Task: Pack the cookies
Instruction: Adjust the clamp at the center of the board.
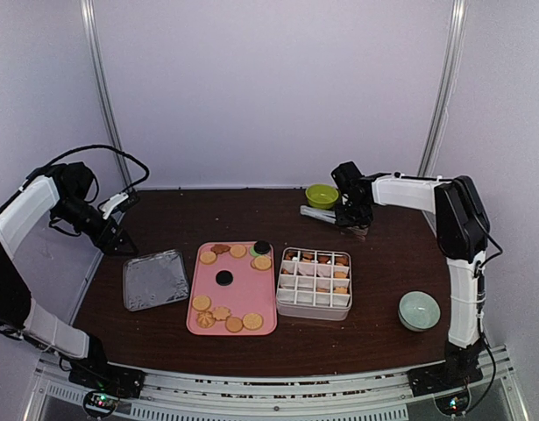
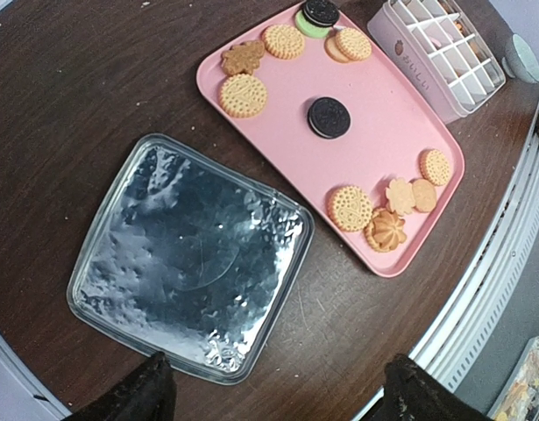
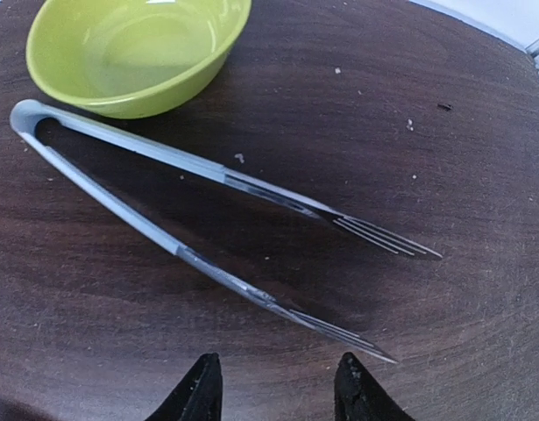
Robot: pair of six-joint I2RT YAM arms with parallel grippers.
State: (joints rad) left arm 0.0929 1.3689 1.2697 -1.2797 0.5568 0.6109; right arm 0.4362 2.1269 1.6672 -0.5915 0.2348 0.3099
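Cookies (image 2: 329, 117) on pink tray (image 2: 400, 132), clear of both claws.
Left claw (image 2: 278, 373) gapes wide to their left; right claw (image 3: 278, 361), half-open and empty, hangs over tongs (image 3: 208, 167).

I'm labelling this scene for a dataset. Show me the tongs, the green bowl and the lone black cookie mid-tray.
tongs (image 3: 146, 146): right wrist view, upper arm's grey handle.
green bowl (image 3: 129, 103): right wrist view, outer wall.
black cookie (image 2: 329, 117): left wrist view, centre of its top.

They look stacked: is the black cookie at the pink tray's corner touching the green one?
Touching. Left wrist view: the black cookie lies partly atop the green cookie.
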